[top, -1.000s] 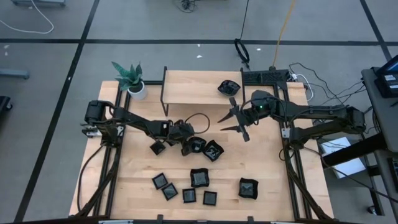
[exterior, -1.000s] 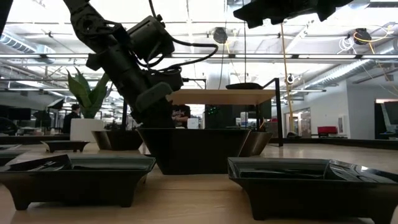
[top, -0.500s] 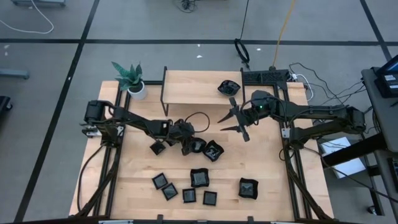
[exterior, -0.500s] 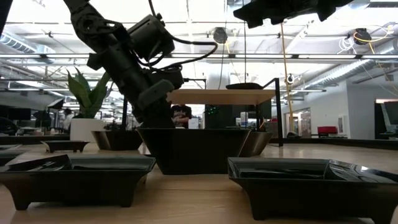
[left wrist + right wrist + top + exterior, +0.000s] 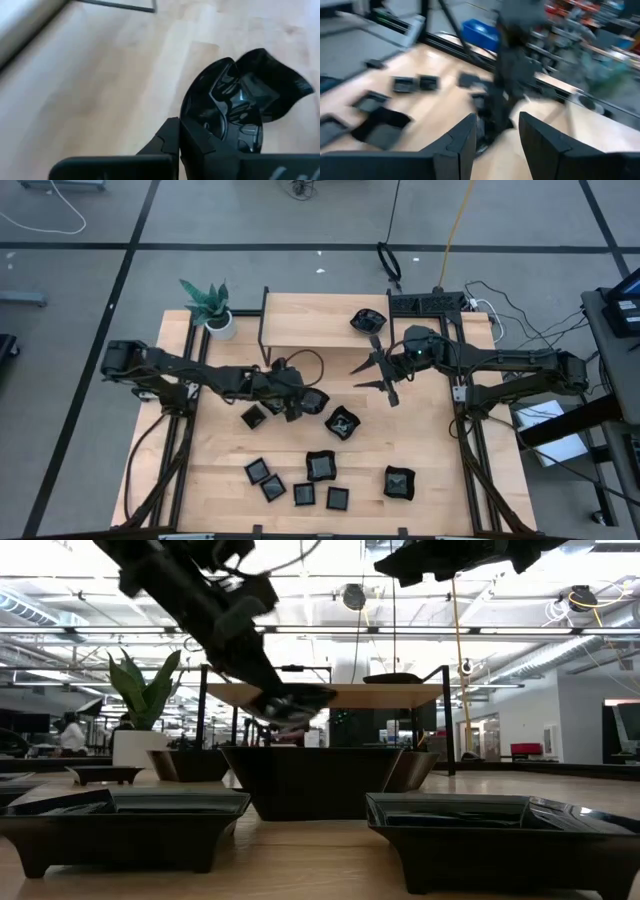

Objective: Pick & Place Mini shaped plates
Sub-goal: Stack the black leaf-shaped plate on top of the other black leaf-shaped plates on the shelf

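Note:
My left gripper [image 5: 297, 402] is shut on a rounded glossy black mini plate [image 5: 314, 400], held up above the table's middle [image 5: 292, 705]. Several more black mini plates rest on the wood: one [image 5: 253, 417] just left of the gripper, one [image 5: 343, 422] to its right, and a group [image 5: 303, 494] toward the near edge. Another plate [image 5: 367, 320] rests on the raised wooden shelf [image 5: 310, 320]. My right gripper [image 5: 358, 378] hangs open, high over the table right of centre, with nothing between its fingers [image 5: 496, 135]. My left gripper pinches the plate's rim [image 5: 187, 112] at the side nearest the arm, one finger [image 5: 205, 147] on the inner side and one [image 5: 162, 145] on the outer. The fingers come from the table's left, slanting down. The plate sticks out ahead of them, clear of the table.
A potted green plant [image 5: 210, 305] stands at the far left corner. The shelf's dark metal legs [image 5: 264, 330] rise at the far side. In the low view three plates [image 5: 320, 780] stand close in the foreground. Bare wood lies between the shelf and the middle plates.
My left gripper has taken hold of the rounded plate and risen with it, pulling back a little toward the far left. The plate, which lay on the table a second ago, now hangs clear of it. My right gripper has kept still.

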